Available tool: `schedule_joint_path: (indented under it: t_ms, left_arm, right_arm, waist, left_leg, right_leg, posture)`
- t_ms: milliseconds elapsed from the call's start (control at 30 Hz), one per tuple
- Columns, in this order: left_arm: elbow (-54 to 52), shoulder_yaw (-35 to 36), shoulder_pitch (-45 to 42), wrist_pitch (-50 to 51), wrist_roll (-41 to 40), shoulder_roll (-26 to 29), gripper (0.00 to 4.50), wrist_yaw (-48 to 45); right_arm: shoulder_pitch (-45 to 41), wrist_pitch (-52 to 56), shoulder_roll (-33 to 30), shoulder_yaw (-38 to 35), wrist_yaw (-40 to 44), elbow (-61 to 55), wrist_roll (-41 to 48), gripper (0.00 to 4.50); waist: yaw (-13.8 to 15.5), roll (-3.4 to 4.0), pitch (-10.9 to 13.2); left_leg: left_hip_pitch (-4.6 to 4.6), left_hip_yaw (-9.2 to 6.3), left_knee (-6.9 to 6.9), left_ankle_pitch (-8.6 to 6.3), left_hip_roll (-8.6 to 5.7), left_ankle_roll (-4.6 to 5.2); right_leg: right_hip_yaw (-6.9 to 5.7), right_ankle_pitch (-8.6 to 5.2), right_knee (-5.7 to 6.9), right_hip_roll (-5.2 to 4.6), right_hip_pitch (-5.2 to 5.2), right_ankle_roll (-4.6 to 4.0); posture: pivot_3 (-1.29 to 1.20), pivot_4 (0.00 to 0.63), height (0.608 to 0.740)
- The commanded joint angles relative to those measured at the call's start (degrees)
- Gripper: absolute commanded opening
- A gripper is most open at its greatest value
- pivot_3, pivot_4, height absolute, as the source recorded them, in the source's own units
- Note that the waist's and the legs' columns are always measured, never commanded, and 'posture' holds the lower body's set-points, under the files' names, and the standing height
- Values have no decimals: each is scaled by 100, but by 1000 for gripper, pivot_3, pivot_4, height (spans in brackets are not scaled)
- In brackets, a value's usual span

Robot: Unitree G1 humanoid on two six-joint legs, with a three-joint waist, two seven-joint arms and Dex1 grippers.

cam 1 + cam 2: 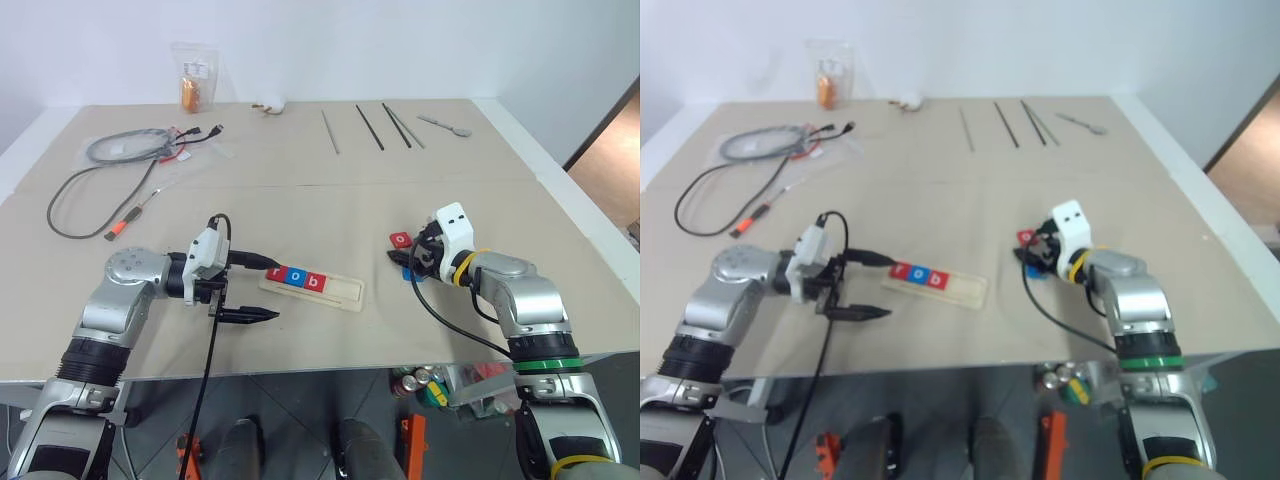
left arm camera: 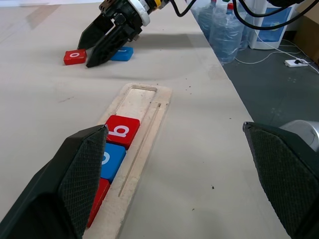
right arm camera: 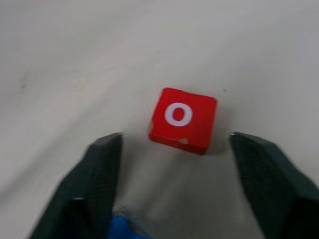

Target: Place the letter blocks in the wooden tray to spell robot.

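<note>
The right gripper (image 3: 172, 184) is tipped down at the desk (image 1: 480, 180) with its two black fingers spread and nothing pinched between them; the red "o" block (image 3: 182, 120) lies flat just beyond the fingertips, square in the gap, and a blue block (image 2: 122, 53) sits right beside and under the fingers on the near side. From here the red tile looks like the next one wanted, and the right arm is far the nearer to it. The wooden tray (image 1: 340, 291) lies well apart to the left, long axis running across the desk, with red, blue and red blocks (image 1: 296, 277) already in its left end and two places bare. The left gripper (image 1: 252, 290) hangs with fingers wide, straddling the tray's filled end, holding nothing.
</note>
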Motion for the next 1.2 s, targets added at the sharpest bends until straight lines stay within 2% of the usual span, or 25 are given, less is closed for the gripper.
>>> schedule_joint_path:
  t_ms: [33, 100, 133, 400, 533, 733, 933, 1200]
  left_arm:
    - [-66, 102, -46, -71, -70, -4, 4500, 6]
    - [-64, 98, -46, -77, -66, -6, 4500, 11]
    - [-65, 99, -45, -81, -65, -8, 4500, 14]
    - [-102, 112, 0, -81, -58, 13, 4500, 39]
    - [-115, 114, 15, -76, -57, 19, 4500, 46]
    - [-135, 106, 78, -93, -62, -7, 4500, 53]
    - [-71, 62, 67, -133, -48, -69, 4500, 22]
    - [37, 29, -52, -134, -18, -129, 4500, -61]
  right_arm:
    - [-172, -113, -2, -127, -109, 92, -9, 1870]
    - [-273, -195, 10, -125, -147, 264, -29, 1290]
    - [-314, -224, 20, -126, -163, 328, -29, 1181]
    - [-370, -339, -97, -13, 83, 341, 11, 1181]
    - [-166, 110, -472, -96, 682, -504, 383, 1181]
    - [850, 656, -1405, -615, 1547, -2353, 1253, 1181]
    - [1905, 1207, -1803, -841, 1643, -3569, 1790, 1181]
    - [2295, 1312, -1484, -557, 1122, -3758, 1812, 1181]
  waist:
    - [0, 0, 0]
    - [-1, 0, 0]
    - [-1, 0, 0]
    - [-1, 0, 0]
    - [0, 0, 0]
    - [34, 0, 0]
    - [38, -2, -1]
    - [9, -4, -2]
  left_leg:
    - [0, 0, 0, 0, 0, 0]
    - [0, 0, 0, 0, 0, 0]
    - [0, 0, 0, 0, 0, 0]
    - [0, 0, 0, 1, 0, 1]
    - [-1, 0, 0, 1, 0, 1]
    - [-4, 0, -5, -1, -1, 2]
    - [-1, 0, -1, -2, 0, 2]
    - [3, -1, 13, -2, -2, 2]
  right_leg:
    - [0, 0, 0, 0, 0, 0]
    - [0, 0, 0, 0, 0, 1]
    - [0, 0, 0, 0, 0, 0]
    - [0, 0, 0, 0, 0, 1]
    - [0, 0, 0, 0, -1, 2]
    - [-2, -13, -2, -3, 0, 4]
    - [-2, -8, -2, -3, 1, 0]
    - [3, 10, -4, -4, 2, -14]
  posture:
    - [0, 150, 740]
    - [0, 150, 740]
    - [0, 150, 740]
    - [0, 150, 740]
    - [0, 150, 740]
    - [0, 150, 740]
    - [0, 150, 740]
    - [0, 150, 740]
